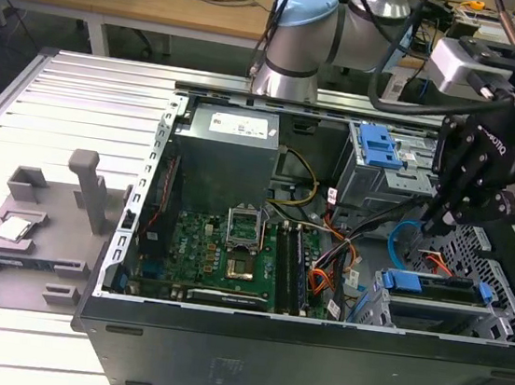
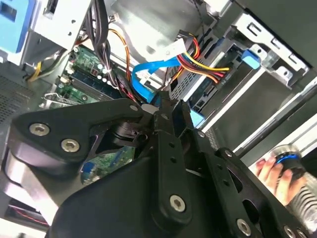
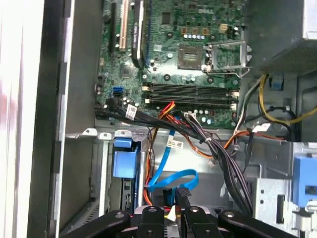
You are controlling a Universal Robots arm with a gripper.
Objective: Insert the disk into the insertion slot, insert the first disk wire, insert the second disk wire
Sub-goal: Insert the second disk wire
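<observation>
open pc case, side panel off. the disk (image 1: 435,289) is seated in the slot (image 1: 497,321), standing on edge. its long axis runs across the exterior view, left to right, and a blue carrier end shows at each side of the slot mouth.

the gripper (image 1: 427,228) hangs beside the slot, tips pointing down behind it in the exterior view. fingers drawn in close together. in both wrist views the tips (image 3: 171,209) (image 2: 161,102) meet at the dark plug end of the blue wire (image 3: 173,177), so it reads as pinching that plug; the contact itself is partly hidden by the finger links.

blue wire: thin flat ribbon, curled into a loop beside the slot, behind it in the exterior view. the loop's long axis lies roughly level and the plug end points down toward the slot. in the exterior view the wire (image 1: 399,236) arcs out from the gripper tips to that view's left.

orange cable (image 1: 433,263) lies between the gripper tips and the slot. motherboard (image 1: 222,254) is well to the exterior view's left of the slot.
</observation>
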